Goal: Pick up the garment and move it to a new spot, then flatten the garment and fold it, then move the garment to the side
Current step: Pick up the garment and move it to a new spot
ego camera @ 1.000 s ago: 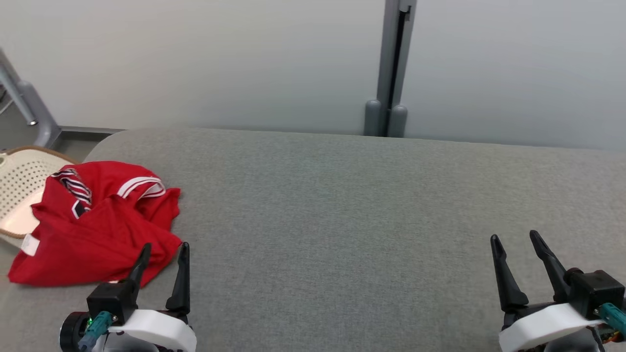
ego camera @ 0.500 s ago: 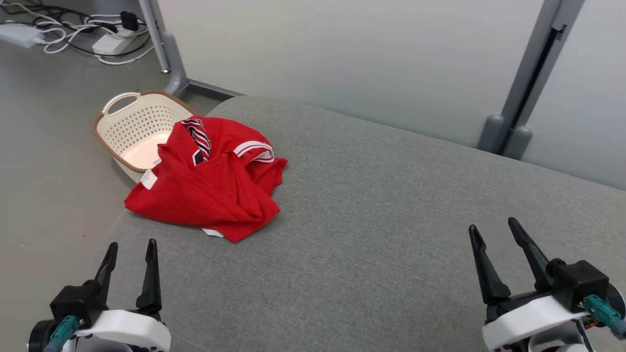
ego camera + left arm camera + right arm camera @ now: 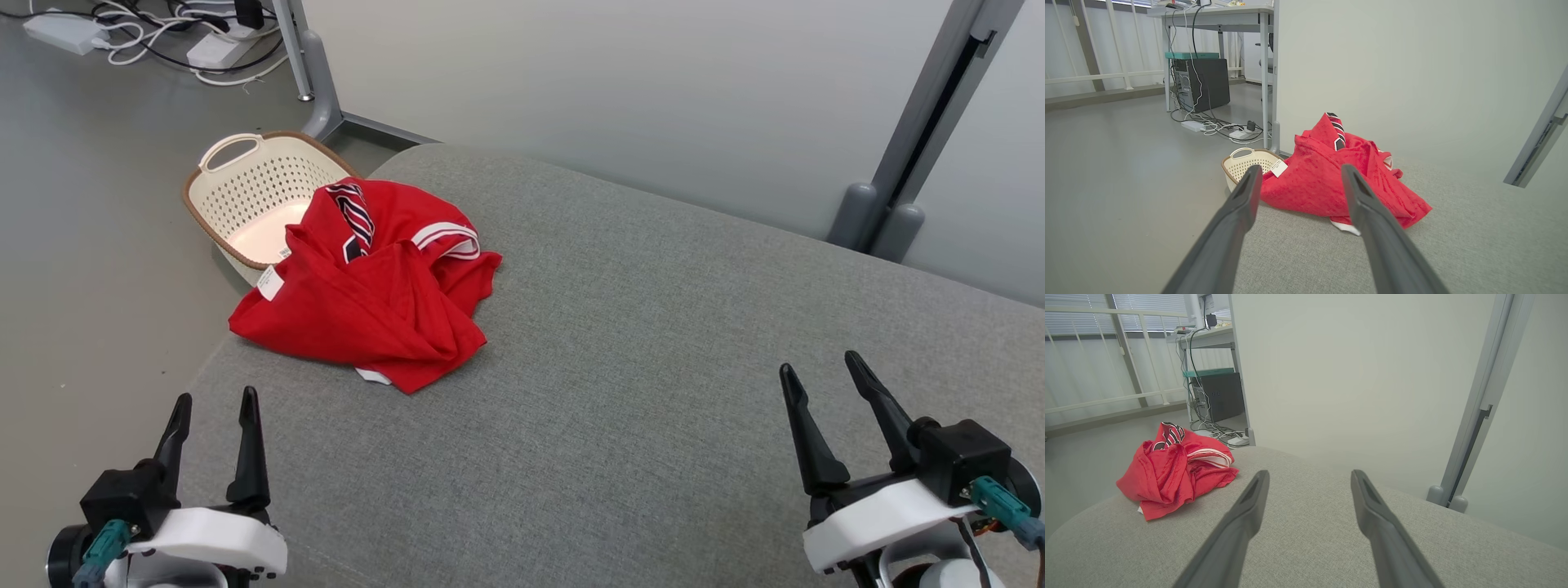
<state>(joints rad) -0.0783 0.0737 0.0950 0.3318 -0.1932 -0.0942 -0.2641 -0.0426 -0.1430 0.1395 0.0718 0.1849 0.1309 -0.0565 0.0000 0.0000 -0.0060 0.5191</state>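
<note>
The garment (image 3: 367, 302) hides one corner of the basket (image 3: 260, 176).

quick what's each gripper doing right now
Left gripper: open, holding nothing, short of the red garment.
Right gripper: open, holding nothing.

Bright, soft, even light fills all views; nothing glares. Daylight shows through white slatted window blinds (image 3: 1073, 318) in the right wrist view. The crumpled red mesh garment (image 3: 367, 286) throws only a thin shadow on the grey woven fabric surface (image 3: 653, 408). Both wrist views bow straight lines near their edges, and the left gripper (image 3: 1300, 167) has long dark fingers (image 3: 1372, 228) that blur close to the lens.
</note>
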